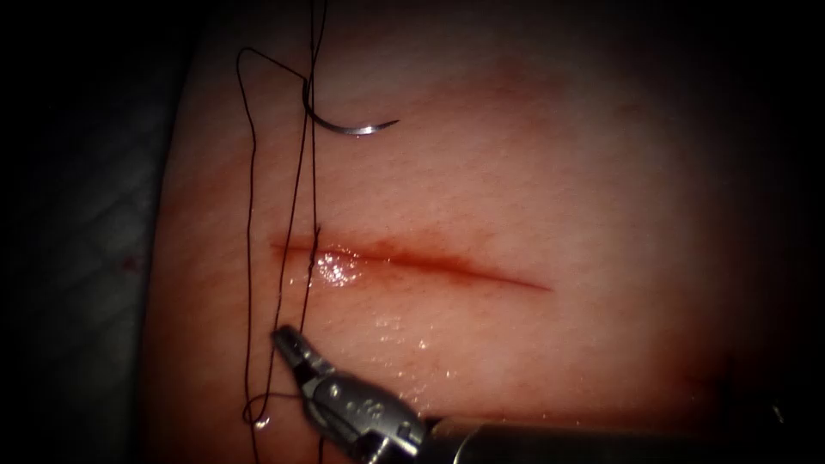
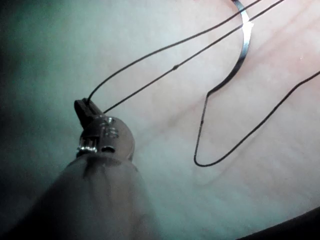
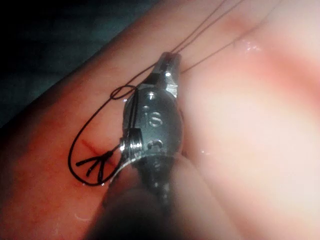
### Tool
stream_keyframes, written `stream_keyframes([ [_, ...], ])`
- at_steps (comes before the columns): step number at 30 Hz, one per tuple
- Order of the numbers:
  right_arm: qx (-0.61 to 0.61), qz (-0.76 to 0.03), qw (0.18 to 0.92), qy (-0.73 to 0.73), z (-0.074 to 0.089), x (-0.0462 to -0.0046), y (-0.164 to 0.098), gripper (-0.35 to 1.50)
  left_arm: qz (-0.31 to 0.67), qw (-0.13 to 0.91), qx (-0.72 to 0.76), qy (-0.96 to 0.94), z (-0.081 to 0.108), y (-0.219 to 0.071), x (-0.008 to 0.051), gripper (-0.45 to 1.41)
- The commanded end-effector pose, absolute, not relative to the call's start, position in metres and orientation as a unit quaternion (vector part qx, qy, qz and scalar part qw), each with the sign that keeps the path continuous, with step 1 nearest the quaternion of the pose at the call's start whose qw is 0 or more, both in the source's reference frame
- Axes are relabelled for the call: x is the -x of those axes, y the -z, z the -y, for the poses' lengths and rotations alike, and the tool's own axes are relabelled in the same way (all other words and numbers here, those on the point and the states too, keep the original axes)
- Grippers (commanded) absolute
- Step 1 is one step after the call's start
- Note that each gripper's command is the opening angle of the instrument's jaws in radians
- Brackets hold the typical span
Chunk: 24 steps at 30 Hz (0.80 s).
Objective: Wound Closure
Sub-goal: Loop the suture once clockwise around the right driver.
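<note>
Endoscope: curved steel needle lies free on pale tissue above the horizontal cut, long axis horizontal, tip pointing right; right tool below.
Left wrist: left tool pinches dark thread.
Right wrist: right tool jaws pressed onto thread.

We find the needle lying free on the tissue, behind the left end of the cut, with no part of it in the tissue. The thread runs from the needle's blunt end forward across that left end, several strands side by side. The right tool sits in front of the cut among these strands, while the left tool holds two strands near the needle.
</note>
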<state>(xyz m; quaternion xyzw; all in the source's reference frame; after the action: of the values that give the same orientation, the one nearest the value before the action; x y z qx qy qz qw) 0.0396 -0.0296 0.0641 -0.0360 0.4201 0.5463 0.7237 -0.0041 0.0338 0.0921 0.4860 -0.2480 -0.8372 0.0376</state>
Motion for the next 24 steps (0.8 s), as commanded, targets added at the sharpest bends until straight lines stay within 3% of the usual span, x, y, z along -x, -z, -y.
stream_keyframes([
  [1, 0.036, -0.418, 0.727, -0.544, 0.031, -0.0403, -0.065, -0.35, 0.25, 0.039, -0.488, 0.835, -0.034, -0.093, 0.0046, -0.45],
  [9, 0.032, -0.442, 0.72, -0.535, 0.031, -0.0398, -0.065, -0.35, 0.245, 0.026, -0.5, 0.83, -0.034, -0.092, 0.0042, -0.45],
  [12, 0.058, -0.471, 0.723, -0.502, 0.029, -0.0385, -0.065, 0.96, 0.185, 0.022, -0.547, 0.817, -0.03, -0.09, 0.0028, -0.45],
  [13, 0.058, -0.471, 0.723, -0.502, 0.029, -0.0385, -0.065, 0.96, 0.185, 0.022, -0.547, 0.817, -0.03, -0.09, 0.0028, -0.45],
  [14, 0.065, -0.473, 0.726, -0.495, 0.029, -0.0383, -0.064, 1.14, 0.174, 0.025, -0.554, 0.814, -0.029, -0.09, 0.0024, -0.45],
  [17, 0.077, -0.474, 0.741, -0.47, 0.028, -0.0377, -0.064, 1.36, 0.139, 0.03, -0.571, 0.808, -0.027, -0.087, 0.001, -0.45],
  [24, 0.066, -0.498, 0.745, -0.44, 0.028, -0.036, -0.063, 1.46, 0.074, 0.053, -0.614, 0.784, -0.02, -0.082, -0.0014, -0.45],
])
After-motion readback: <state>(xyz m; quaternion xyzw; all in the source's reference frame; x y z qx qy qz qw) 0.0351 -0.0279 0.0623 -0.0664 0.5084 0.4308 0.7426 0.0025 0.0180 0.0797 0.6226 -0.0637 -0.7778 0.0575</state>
